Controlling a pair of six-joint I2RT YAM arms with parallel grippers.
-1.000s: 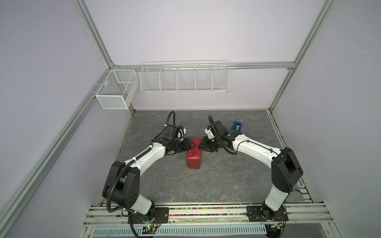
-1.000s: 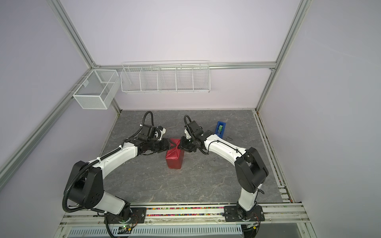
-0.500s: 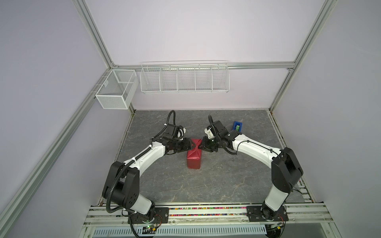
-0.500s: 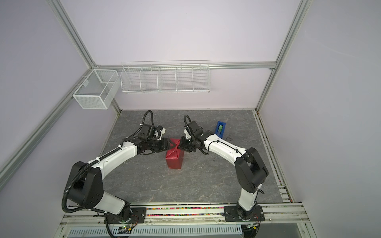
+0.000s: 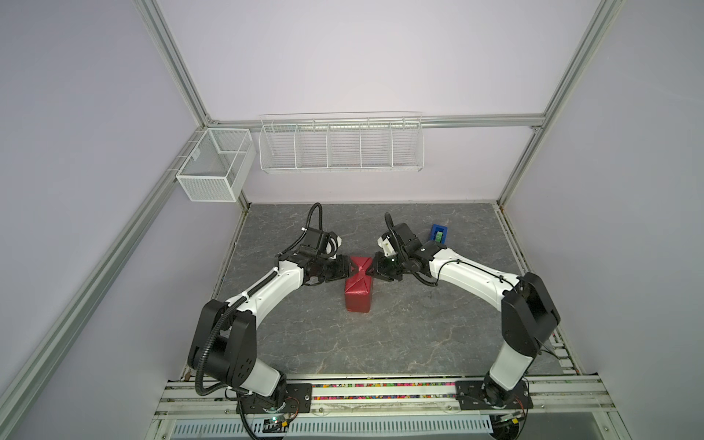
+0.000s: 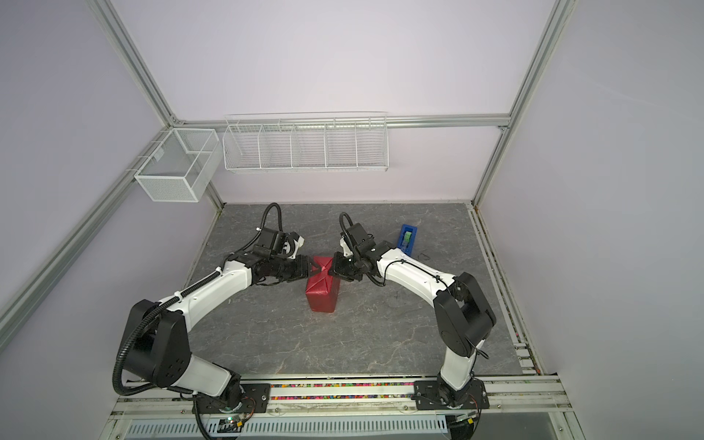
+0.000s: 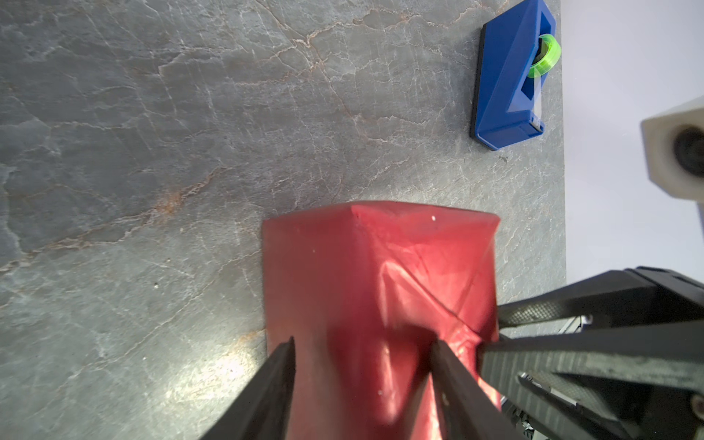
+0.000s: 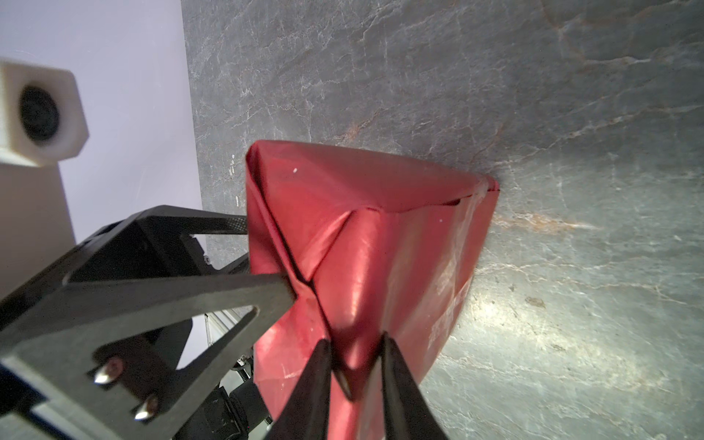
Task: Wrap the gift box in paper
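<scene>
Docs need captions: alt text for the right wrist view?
The right end effector pinches a folded flap of the red paper, wrapped into a block, while the left end effector presses a crease beside it, over a grey table.

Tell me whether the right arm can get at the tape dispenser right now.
Probably, but not at once: the tape dispenser sits close behind its wrist with nothing between, yet the right gripper is pinching a fold of the paper.

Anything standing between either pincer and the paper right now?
Nothing visible. The right pincer pinches a fold of the paper; the left pincer, jaws apart, touches the opposite flap. The tape dispenser sits well aside.
</scene>
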